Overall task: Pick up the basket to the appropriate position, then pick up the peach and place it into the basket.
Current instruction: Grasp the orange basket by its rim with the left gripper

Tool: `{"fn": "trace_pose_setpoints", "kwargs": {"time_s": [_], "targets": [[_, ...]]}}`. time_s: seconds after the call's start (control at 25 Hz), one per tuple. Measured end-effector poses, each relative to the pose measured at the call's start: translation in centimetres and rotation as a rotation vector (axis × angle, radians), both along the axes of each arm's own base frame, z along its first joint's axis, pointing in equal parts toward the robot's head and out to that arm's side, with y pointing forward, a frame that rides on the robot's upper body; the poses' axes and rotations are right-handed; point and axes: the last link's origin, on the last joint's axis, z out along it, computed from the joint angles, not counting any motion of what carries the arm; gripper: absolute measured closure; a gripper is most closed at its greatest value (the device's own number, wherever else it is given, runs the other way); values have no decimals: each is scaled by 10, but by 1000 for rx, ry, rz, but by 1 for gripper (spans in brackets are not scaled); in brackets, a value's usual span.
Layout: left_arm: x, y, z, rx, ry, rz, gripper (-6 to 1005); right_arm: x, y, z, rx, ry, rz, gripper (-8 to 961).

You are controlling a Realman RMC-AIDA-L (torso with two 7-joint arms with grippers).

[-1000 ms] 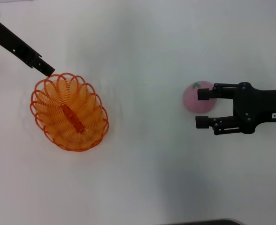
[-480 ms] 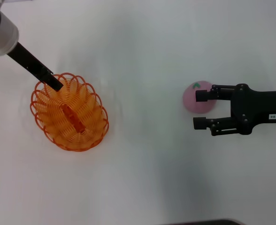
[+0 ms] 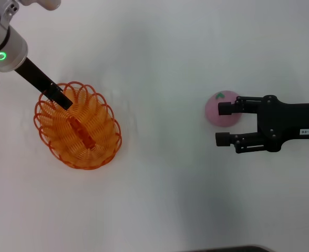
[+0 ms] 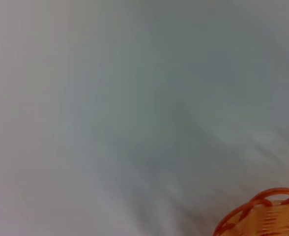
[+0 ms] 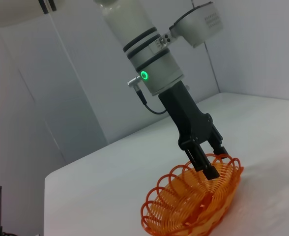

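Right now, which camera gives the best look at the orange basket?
The head view: it shows the whole basket from above, with the left gripper at its far rim. The right wrist view shows it whole too, but from the side and farther off. The left wrist view catches only a bit of rim.

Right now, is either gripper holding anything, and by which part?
Nothing is held. The left gripper straddles the basket rim with open fingers; the right gripper sits open beside the peach.

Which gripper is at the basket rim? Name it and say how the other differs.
The left gripper, reaching down over the far rim of the orange basket. The right gripper is open beside the pink peach, well away from the basket.
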Motion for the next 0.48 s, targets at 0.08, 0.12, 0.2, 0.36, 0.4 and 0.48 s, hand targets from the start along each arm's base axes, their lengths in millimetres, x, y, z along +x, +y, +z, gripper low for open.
{"fn": "trace_pose_setpoints", "kwargs": {"time_s": [0.08,0.12,0.2,0.36,0.4,0.48], "targets": [[0,0,0,0,0,0,303,0,0,0,1,0,-1,98],[0,0,0,0,0,0,306,0,0,0,1,-1,-1,98],[0,0,0,-1,1,0,310,1,0,0,1,-1,-2,98],[0,0,-1,4,9,8,320,1,0,-1,2,-2,-8,98],[0,0,-1,6,11,9,323,1,0,-1,2,-2,-9,98],[0,0,-1,10,12,9,328,1,0,-2,1,-2,-10,98]]}}
